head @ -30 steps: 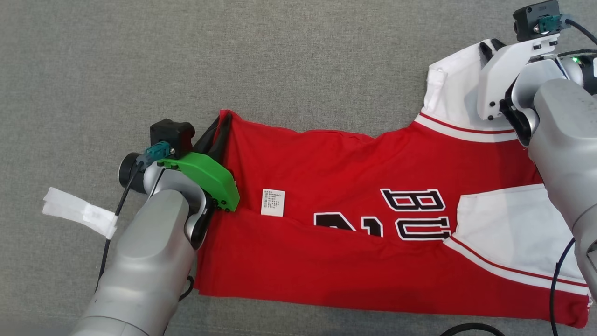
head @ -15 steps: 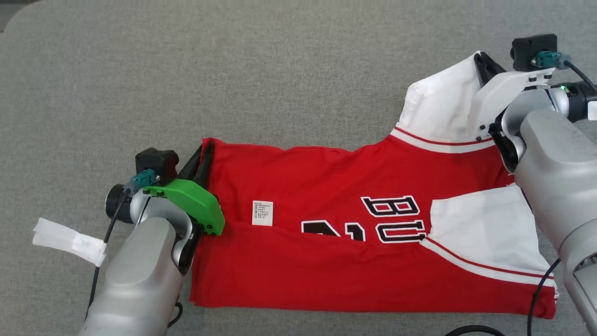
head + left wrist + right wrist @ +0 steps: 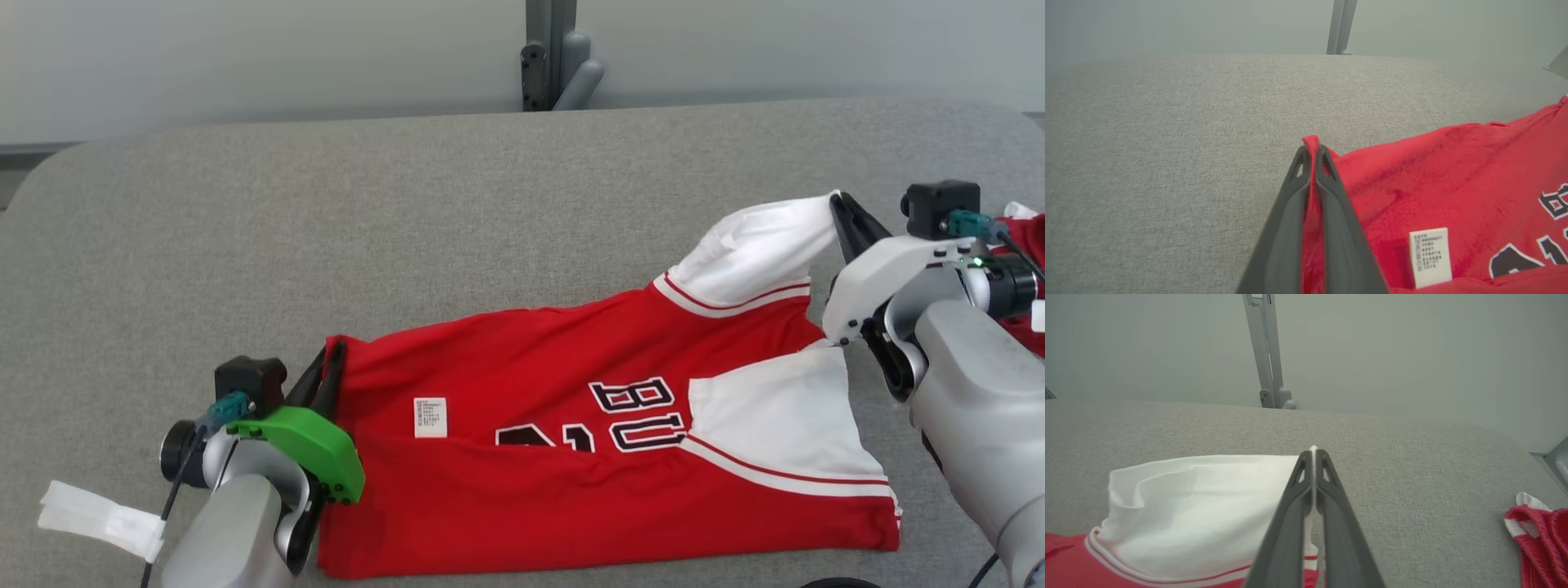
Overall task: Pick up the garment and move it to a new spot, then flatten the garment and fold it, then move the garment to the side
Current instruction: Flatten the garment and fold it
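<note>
The grey surface (image 3: 408, 204) carries the red-and-white garment (image 3: 531, 457), which lies part-folded on it. The left claw (image 3: 1312, 149) is closed on the garment's red left corner. The right claw (image 3: 1313, 451) is closed on the garment's raised white sleeve (edge pinched between the fingertips). The right wrist view adds a second red cloth (image 3: 1539, 539) to the garment's right. The head view adds a white care label (image 3: 430, 416) on the garment.

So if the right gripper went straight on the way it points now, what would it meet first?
Apart from the white sleeve it is shut on, the right gripper has bare grey table ahead; probably nothing before the far wall, though depth is unclear.
</note>
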Robot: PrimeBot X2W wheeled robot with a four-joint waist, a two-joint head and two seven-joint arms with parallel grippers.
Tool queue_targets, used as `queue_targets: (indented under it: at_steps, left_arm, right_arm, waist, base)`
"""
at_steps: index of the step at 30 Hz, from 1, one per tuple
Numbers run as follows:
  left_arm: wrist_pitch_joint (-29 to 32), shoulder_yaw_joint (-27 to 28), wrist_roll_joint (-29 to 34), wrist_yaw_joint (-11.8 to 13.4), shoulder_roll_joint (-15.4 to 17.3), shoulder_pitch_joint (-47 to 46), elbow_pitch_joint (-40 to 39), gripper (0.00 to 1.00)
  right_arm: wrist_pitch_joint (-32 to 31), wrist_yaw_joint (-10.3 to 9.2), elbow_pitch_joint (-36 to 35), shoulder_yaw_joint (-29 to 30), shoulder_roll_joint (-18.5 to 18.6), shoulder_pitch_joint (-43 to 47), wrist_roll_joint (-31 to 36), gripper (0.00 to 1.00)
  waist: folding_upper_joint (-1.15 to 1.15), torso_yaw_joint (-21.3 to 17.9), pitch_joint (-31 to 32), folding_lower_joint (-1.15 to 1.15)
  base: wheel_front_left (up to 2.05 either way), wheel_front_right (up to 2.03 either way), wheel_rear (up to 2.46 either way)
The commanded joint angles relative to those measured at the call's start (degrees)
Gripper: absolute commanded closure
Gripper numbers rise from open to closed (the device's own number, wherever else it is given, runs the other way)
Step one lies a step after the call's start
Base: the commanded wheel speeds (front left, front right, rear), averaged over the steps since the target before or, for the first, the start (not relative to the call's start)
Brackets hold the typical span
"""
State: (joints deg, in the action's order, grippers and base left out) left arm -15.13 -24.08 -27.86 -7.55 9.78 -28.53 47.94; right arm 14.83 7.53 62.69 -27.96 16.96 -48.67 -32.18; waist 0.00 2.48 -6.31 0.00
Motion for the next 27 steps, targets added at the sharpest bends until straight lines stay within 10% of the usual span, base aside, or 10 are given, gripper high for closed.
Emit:
queue_targets:
  at_steps: [1, 27]
  left_arm:
    - [0.1, 0.5, 0.5, 0.1, 0.3, 2.2, -0.5, 1.00]
    - [0.1, 3.6, 0.0, 0.1, 2.8, 16.8, -3.7, 1.00]
  right_arm:
    - [0.3, -0.10, -2.2, 0.1, 0.7, 3.5, -1.7, 1.00]
    - [0.4, -0.09, -16.1, 2.1, 0.9, 29.4, -7.5, 1.00]
  waist:
    - [0.00, -2.5, 4.2, 0.00]
    - [0.00, -4.6, 7.3, 0.00]
  base:
    - [0.00, 0.00, 0.00]
    - [0.00, 0.00, 0.00]
